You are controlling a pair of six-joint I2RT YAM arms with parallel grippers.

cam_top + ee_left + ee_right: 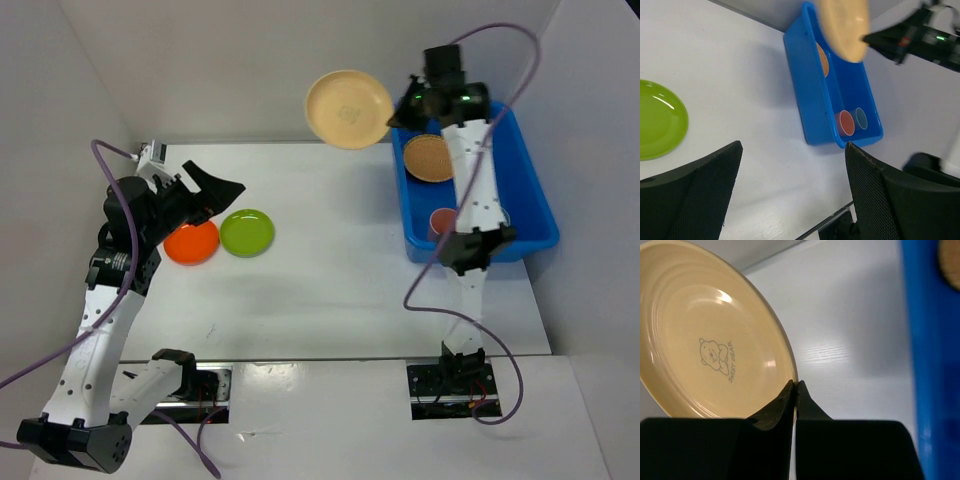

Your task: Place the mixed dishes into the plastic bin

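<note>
A white table sits enclosed by plain white walls.

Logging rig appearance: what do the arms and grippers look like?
The left arm and right arm have white links with black joints and black jaws, the left's textured. Each trails a purple cable. A green light glows on the right wrist.

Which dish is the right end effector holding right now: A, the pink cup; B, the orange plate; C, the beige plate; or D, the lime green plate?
C: the right end effector is shut on the rim of the beige plate, held up in the air.
</note>
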